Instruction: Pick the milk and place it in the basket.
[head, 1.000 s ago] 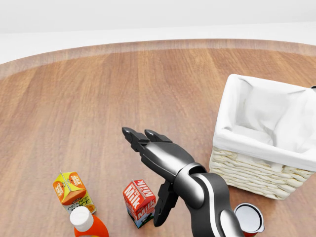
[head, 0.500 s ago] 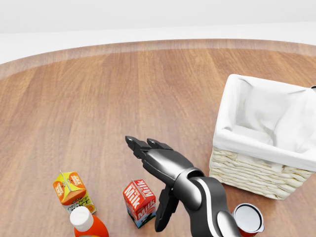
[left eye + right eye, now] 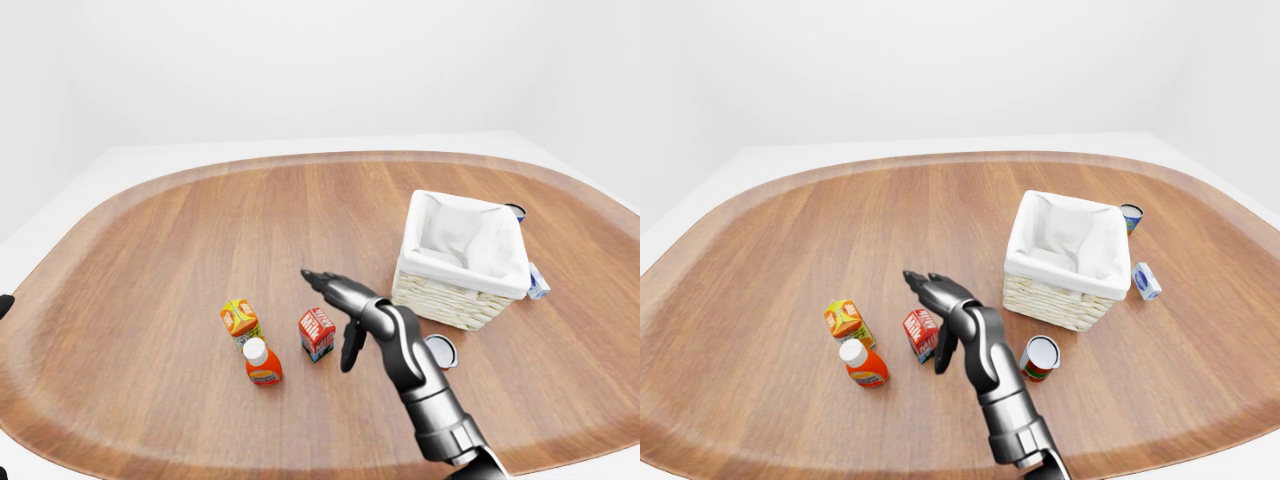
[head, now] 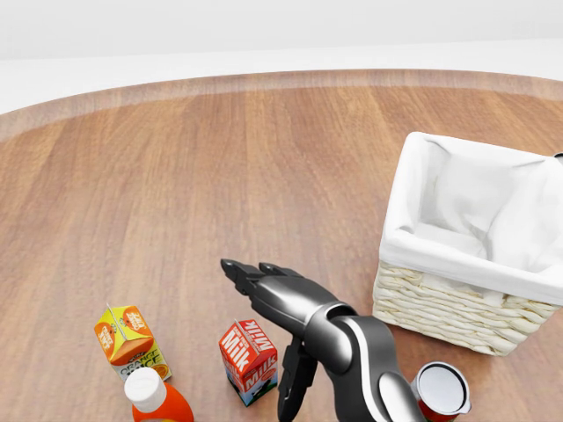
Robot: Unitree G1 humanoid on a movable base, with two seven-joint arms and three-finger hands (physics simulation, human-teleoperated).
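Observation:
The milk (image 4: 249, 360) is a small red and white carton standing upright on the wooden table (image 4: 176, 176), low in the head view. My right hand (image 4: 264, 338) is open just to its right and above it. The fingers (image 4: 242, 271) stretch past the carton's top and the thumb (image 4: 292, 387) hangs down beside its right side; I cannot tell whether it touches. The wicker basket (image 4: 440, 308) with a white cloth lining stands to the right, and I see nothing inside it. My left hand just shows at the left edge of the left eye view.
An orange juice carton (image 4: 125, 338) and an orange bottle with a white cap (image 4: 154, 400) stand left of the milk. A red can (image 4: 442, 389) sits below the basket. A blue can (image 3: 1130, 216) and a small white carton (image 3: 1147, 281) lie right of the basket.
My right hand has sunk lower in the head view, its fingers dropping closer to the milk's top. The carton and the other things have not moved.

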